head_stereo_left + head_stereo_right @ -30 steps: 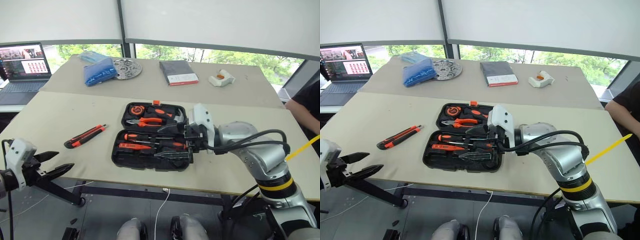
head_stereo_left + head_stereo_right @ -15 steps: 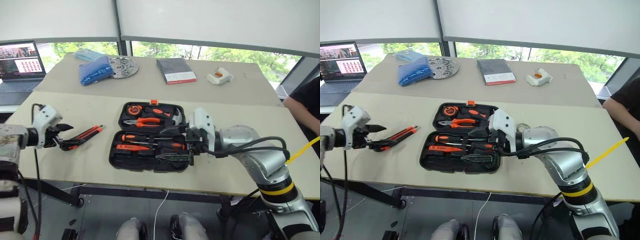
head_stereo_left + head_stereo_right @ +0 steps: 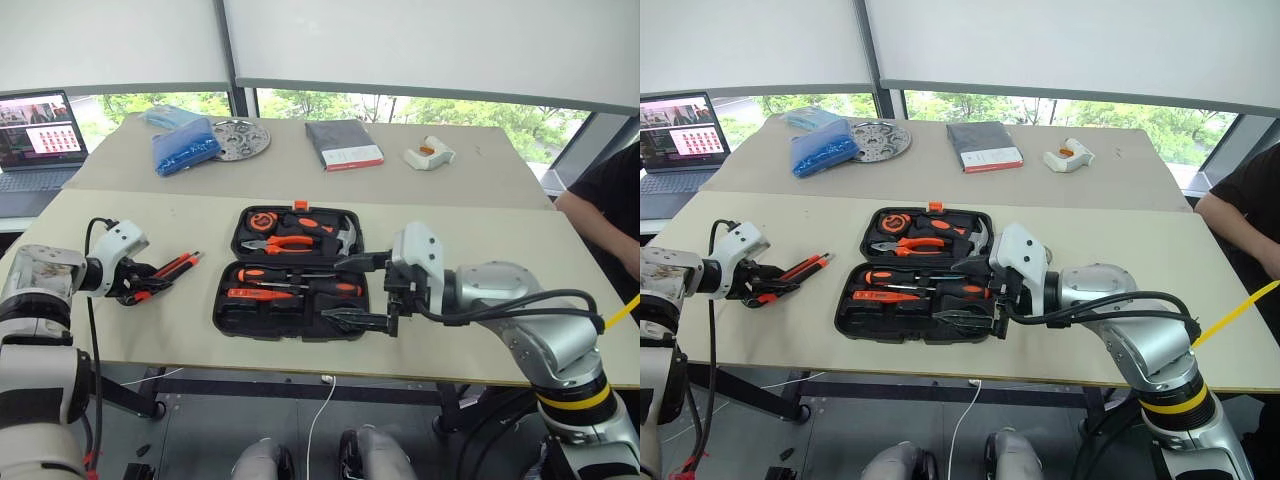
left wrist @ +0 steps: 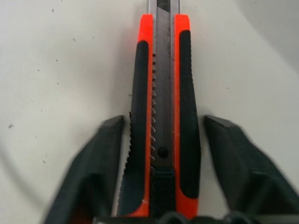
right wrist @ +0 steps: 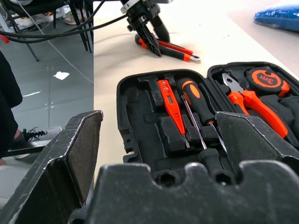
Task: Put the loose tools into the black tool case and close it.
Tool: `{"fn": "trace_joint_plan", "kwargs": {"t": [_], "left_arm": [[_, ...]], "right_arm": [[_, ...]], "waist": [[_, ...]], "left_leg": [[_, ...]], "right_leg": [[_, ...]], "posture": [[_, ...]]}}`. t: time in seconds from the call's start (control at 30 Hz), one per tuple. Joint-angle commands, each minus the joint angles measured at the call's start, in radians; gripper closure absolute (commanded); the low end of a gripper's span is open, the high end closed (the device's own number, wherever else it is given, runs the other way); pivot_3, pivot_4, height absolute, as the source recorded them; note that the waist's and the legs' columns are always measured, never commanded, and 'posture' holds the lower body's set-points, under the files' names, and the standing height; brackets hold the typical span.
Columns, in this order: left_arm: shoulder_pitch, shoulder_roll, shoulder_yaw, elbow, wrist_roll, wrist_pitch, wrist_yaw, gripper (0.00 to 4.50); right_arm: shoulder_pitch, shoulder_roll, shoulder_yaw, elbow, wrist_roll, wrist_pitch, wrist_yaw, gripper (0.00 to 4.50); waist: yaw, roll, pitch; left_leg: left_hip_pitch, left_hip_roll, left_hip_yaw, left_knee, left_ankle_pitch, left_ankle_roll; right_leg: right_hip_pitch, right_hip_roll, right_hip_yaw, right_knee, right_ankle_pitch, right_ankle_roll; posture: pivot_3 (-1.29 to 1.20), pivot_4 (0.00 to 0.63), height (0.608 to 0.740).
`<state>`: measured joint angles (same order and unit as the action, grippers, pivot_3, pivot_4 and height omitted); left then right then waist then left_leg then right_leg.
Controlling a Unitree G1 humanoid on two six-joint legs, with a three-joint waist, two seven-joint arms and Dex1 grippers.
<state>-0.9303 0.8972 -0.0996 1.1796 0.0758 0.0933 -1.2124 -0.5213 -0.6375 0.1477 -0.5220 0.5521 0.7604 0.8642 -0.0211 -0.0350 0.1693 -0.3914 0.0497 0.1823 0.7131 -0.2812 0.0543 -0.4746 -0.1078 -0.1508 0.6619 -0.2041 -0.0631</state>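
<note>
Surface (image 3: 150,330): beige, wide, carries everything.

Black tool case (image 3: 300,272): lies open and flat, just ahead of the right claw, well off to the side of the left claw. Hinged half holds pliers (image 3: 290,243), tape measure (image 3: 266,219) and hammer (image 3: 343,235). Near half holds screwdrivers (image 3: 290,275) with orange-and-black handles, already seated in their recesses; at least one recess looks empty in the right wrist view.

Right claw (image 3: 362,290): fingers spread wide, empty, poised at the case's side edge, one finger over the near rim.

Left claw (image 4: 161,158): fingers part-open, straddling the utility knife (image 4: 161,116); a gap shows on each side, so no firm pinch yet.

Utility knife: flat on the surface, handle end between the left claw's fingers, its far end pointing away toward the case.

Progress, as judged: most tools stowed. Left to do: grip and lift the knife, seat it in the case, fold the lid over, latch it.
</note>
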Motion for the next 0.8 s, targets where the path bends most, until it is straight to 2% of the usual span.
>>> {"fn": "trace_joint_plan", "kwargs": {"t": [0.03,0.1,0.27,0.37,0.47,0.6,0.8], "left_arm": [[-0.022,0.043,0.059,-0.043,-0.049,0.033,-0.060,2.90],[-0.023,0.059,0.086,-0.118,-0.087,0.042,-0.132,2.90],[0.109,0.089,0.133,-0.558,-0.245,0.154,-0.332,2.90],[0.219,0.091,0.107,-0.930,-0.358,0.311,-0.389,2.90],[0.275,0.096,0.034,-1.100,-0.397,0.345,-0.402,2.90],[0.280,0.071,-0.080,-1.158,-0.386,0.291,-0.402,2.90],[0.219,0.017,-0.233,-1.084,-0.316,0.194,-0.402,2.90]], "right_arm": [[-0.010,-0.017,-0.026,-0.022,0.024,0.005,0.012,0.00],[-0.009,-0.028,-0.029,-0.020,0.039,0.015,0.022,0.00],[0.006,-0.051,-0.038,-0.022,0.051,0.018,0.031,0.00],[0.033,-0.072,-0.041,-0.035,0.040,0.008,0.030,0.00],[0.062,-0.086,-0.049,-0.049,0.041,0.004,0.023,0.00],[0.087,-0.090,-0.062,-0.065,0.043,0.007,-0.001,0.00],[0.118,-0.085,-0.084,-0.089,0.043,0.010,-0.043,0.00]], "waist": [[0.001,0.000,0.000],[0.004,-0.001,0.001],[0.009,-0.002,0.001],[0.009,-0.002,0.001],[0.009,-0.002,0.001],[0.008,-0.002,0.001],[0.010,-0.002,0.001]], "left_leg": [[0.000,0.000,0.000,0.000,0.000,0.000],[-0.002,0.000,-0.001,0.000,0.000,0.000],[-0.015,-0.001,-0.001,0.008,0.000,0.001],[-0.016,-0.002,-0.001,0.009,-0.001,0.004],[-0.015,-0.003,-0.001,0.010,-0.002,0.005],[-0.012,-0.002,-0.001,0.009,-0.002,0.004],[-0.009,-0.001,-0.002,0.009,-0.001,0.003]], "right_leg": [[0.000,0.000,0.000,0.000,0.000,0.000],[-0.001,0.001,-0.001,0.000,0.000,0.000],[-0.012,0.001,-0.002,0.003,0.000,-0.001],[-0.011,0.000,-0.001,0.001,0.000,-0.001],[-0.010,-0.001,0.000,0.001,-0.001,0.001],[-0.007,0.000,0.000,0.002,-0.001,0.002],[-0.004,0.001,0.000,0.002,-0.001,0.002]], "posture": [[0.00,0.150,0.718],[0.00,0.150,0.718],[0.00,0.150,0.718],[0.00,0.150,0.718],[0.00,0.150,0.718],[0.00,0.150,0.718],[0.00,0.150,0.718]]}}
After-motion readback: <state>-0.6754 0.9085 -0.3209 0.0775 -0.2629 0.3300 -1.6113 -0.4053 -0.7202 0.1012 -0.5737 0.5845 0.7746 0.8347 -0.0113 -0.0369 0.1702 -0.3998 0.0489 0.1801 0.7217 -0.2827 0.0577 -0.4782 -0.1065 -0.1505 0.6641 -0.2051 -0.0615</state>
